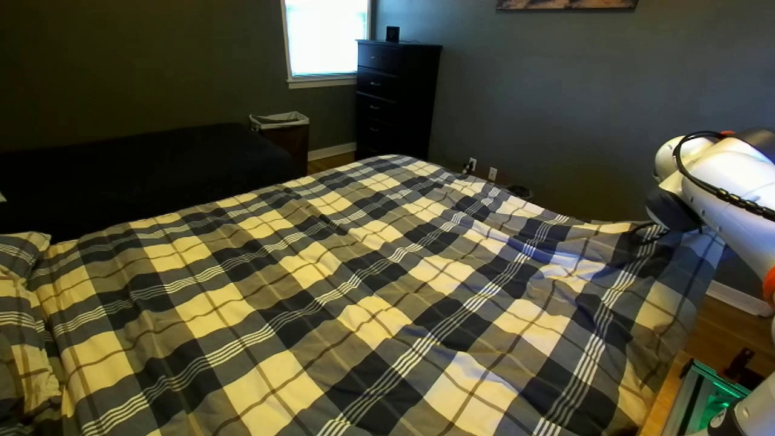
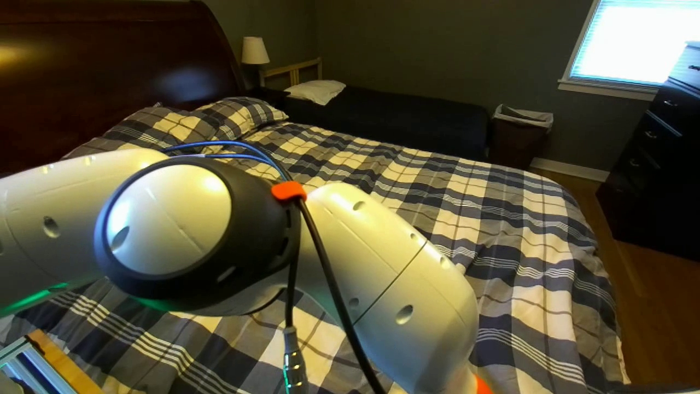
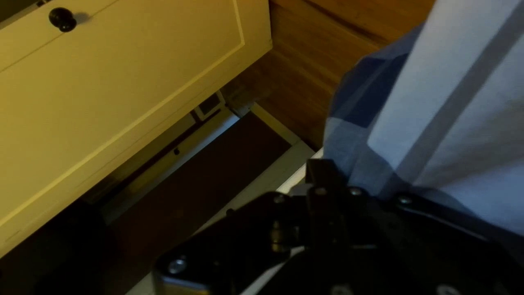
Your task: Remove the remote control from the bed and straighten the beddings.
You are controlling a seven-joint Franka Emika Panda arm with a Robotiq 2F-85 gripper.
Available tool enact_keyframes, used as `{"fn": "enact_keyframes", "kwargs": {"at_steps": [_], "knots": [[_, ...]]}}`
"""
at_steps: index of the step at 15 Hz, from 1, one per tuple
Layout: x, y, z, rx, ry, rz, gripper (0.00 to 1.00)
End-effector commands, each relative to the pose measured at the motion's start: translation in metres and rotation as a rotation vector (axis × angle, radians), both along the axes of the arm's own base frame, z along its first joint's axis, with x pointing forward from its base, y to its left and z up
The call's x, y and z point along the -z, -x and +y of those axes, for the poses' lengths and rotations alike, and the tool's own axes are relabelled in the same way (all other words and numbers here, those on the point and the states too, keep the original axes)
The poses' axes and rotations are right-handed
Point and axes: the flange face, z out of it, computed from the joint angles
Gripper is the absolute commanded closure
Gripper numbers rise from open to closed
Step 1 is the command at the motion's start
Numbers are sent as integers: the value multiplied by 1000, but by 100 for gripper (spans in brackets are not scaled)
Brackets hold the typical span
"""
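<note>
The beddings, a plaid comforter in black, grey and cream (image 1: pixel 357 284) (image 2: pixel 519 219), cover the bed, whose dark wooden headboard (image 2: pixel 104 65) shows in an exterior view. The comforter has soft wrinkles and looks raised near the arm's end at the foot corner. In the wrist view the comforter (image 3: pixel 462 102), bluish there, lies against the right of my gripper (image 3: pixel 325 168). The gripper's fingers are together and appear shut on the comforter's edge; the dark jaws hide the pinched cloth. Plaid pillows (image 2: pixel 240 116) lie at the head. The remote control is out of view.
The white arm (image 2: pixel 383 268) reaches across the bed's side. A metal base stand (image 1: pixel 696 399) is beside the bed. A cream drawer front (image 3: pixel 135 102) and wood floor (image 3: pixel 323 53) lie beside the gripper. A dresser (image 1: pixel 396 100), hamper (image 1: pixel 281 133) and dark-covered second bed stand beyond.
</note>
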Motion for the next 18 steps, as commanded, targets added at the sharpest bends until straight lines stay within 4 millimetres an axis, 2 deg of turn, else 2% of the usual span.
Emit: {"fn": "enact_keyframes", "kwargs": {"at_steps": [1, 4, 5, 6, 7, 12, 16, 18], "knots": [[11, -9, -7, -43, 73, 29, 100], [12, -10, -9, -47, 84, 37, 100], [10, -8, -10, -43, 83, 24, 74], [6, -5, -11, -37, 81, 6, 72], [-1, -2, -12, -29, 79, -16, 66], [-26, 19, -15, 31, 21, -89, 29], [-20, 31, -16, 92, -141, -177, 0], [-16, 34, -14, 102, -216, -225, 0]]}}
